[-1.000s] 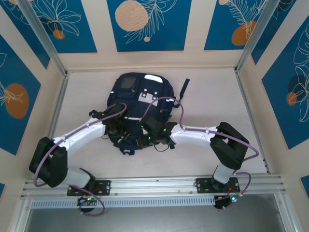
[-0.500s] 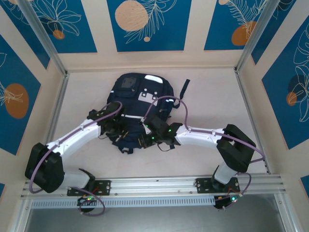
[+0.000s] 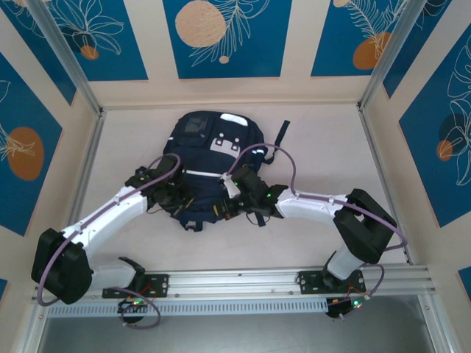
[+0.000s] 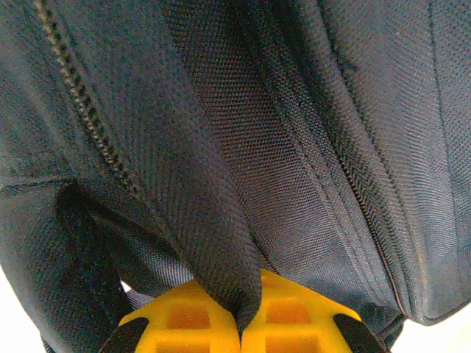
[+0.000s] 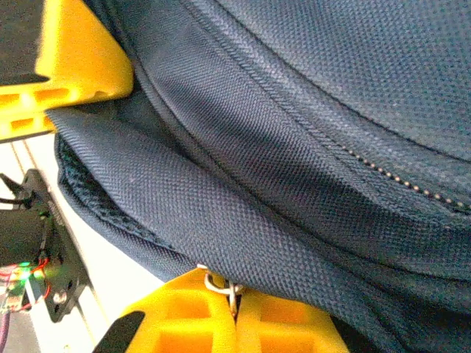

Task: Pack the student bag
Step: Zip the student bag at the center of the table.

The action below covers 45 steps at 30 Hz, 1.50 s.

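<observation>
Both jaws clenched, left gripper [image 4: 240, 325] pinching a fold of large navy-blue fabric student bag [image 4: 294, 147], right gripper [image 5: 235, 312] gripping its metal zipper pull.

Support: table [image 3: 331, 154], flat, matte cream surface, bordered left and right by aluminium profiles and closed at the near edge by an aluminium rail [image 3: 235, 278]. One item lies directly on it: the student bag [image 3: 210, 151], navy fabric, flat on its back with the front pocket and its white patches facing up. Position: far half of the table, slightly left of centre, long axis running near to far. A dark strap [image 3: 280, 134] extends from the bag's far-right corner and rests on the surface. Bare table on all sides of the bag.
</observation>
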Available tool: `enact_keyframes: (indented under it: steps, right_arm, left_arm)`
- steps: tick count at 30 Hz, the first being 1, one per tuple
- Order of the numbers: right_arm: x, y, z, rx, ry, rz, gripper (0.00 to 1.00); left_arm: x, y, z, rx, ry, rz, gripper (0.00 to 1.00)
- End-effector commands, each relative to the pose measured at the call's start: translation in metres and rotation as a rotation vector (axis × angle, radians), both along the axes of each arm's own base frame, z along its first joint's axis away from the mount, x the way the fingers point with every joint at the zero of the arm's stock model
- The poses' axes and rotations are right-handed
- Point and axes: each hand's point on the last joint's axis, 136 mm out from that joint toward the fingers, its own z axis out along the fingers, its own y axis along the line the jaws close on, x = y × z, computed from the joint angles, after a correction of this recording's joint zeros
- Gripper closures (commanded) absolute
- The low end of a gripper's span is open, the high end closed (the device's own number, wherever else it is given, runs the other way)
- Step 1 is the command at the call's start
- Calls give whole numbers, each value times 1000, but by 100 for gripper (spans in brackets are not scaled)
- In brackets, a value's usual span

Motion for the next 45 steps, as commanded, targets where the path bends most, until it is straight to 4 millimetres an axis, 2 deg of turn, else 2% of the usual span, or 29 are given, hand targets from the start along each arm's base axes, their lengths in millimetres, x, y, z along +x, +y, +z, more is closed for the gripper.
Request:
enact_keyframes:
  steps: [1, 6, 10, 13, 16, 18, 21, 23, 28, 31, 38, 39, 40, 41, 42, 44, 45]
  right_arm:
    - [0, -44, -15, -176, 61, -28, 100]
    - [-19, -44, 7, -210, 127, 95, 100]
    - [-19, -47, 16, -227, 143, 112, 100]
    - [-14, -55, 5, -252, 156, 76, 100]
    - [-8, -65, -18, -286, 149, 17, 100]
    - [3, -77, -35, -299, 135, -58, 100]
    - [25, -97, -46, -278, 130, -183, 100]
    - [36, -104, -44, -244, 122, -233, 100]
    - [45, -108, -35, -218, 53, -256, 100]
    - [58, -128, -40, -245, 30, -334, 100]
    - [102, -174, -42, -237, -12, -572, 100]
    - [105, -175, -40, -237, -13, -585, 100]
    - [106, -174, -37, -234, -13, -579, 93]
    - [104, -171, -31, -227, -22, -564, 76]
    - [102, -168, -25, -221, -39, -549, 64]
    - [97, -169, -11, -211, -94, -536, 51]
    - [97, -175, -1, -205, -132, -554, 44]
  left_arm:
    - [-17, 56, -15, 210, 67, 67, 100]
    - [-14, 53, -21, 224, 85, 32, 100]
    - [-13, 53, -21, 235, 83, 18, 100]
    - [-14, 57, -19, 250, 76, 17, 100]
    - [-16, 59, -16, 252, 72, 20, 100]
    - [-18, 60, -13, 246, 66, 23, 100]
    - [-20, 62, -10, 247, 59, 20, 100]
    - [-22, 63, -10, 249, 61, 17, 100]
    - [-23, 61, -12, 240, 66, 8, 100]
    - [-25, 59, -15, 227, 77, 1, 100]
    - [-29, 51, -19, 190, 79, -50, 100]
    - [-27, 44, -20, 164, 62, -79, 100]
    - [-22, 33, -19, 123, 33, -118, 100]
    - [-18, 16, -18, 73, -3, -183, 100]
    - [-13, -6, -13, 10, -54, -270, 100]
    - [-12, -53, 1, -66, -146, -467, 100]
    - [-18, -75, 7, -78, -175, -572, 97]
